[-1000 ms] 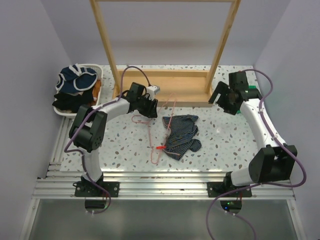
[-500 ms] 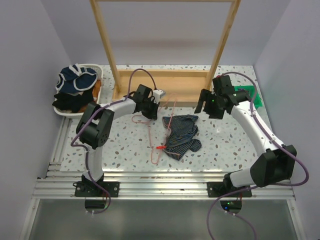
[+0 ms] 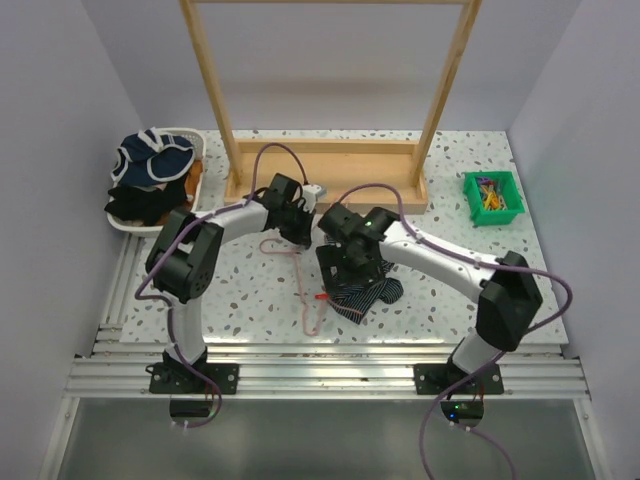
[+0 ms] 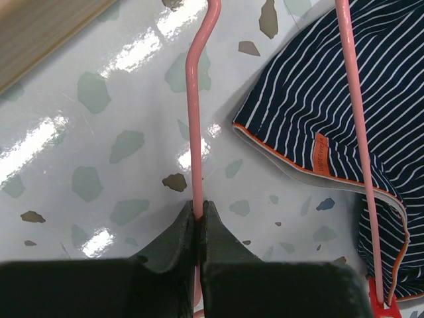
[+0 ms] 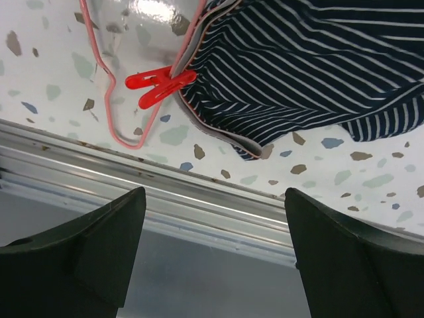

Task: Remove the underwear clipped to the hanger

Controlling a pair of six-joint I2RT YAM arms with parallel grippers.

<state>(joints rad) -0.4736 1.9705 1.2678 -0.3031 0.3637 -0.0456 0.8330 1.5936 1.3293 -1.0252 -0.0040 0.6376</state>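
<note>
Speckled table (image 3: 240,290), hanger (image 4: 193,126) lying lengthwise far-to-near, red clip (image 5: 156,83) toward near end

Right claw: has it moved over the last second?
Yes. The right claw swung left, from beside the right post of the tall wooden frame to above the dark navy pinstriped underwear.

Bright light, glare on table (image 4: 46,142)

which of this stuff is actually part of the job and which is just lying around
Job: striped underwear, pink hanger, red clip, left hand shut on the hanger wire, open right hand.
Lying about: wooden frame, basket of clothes, green bin.
</note>
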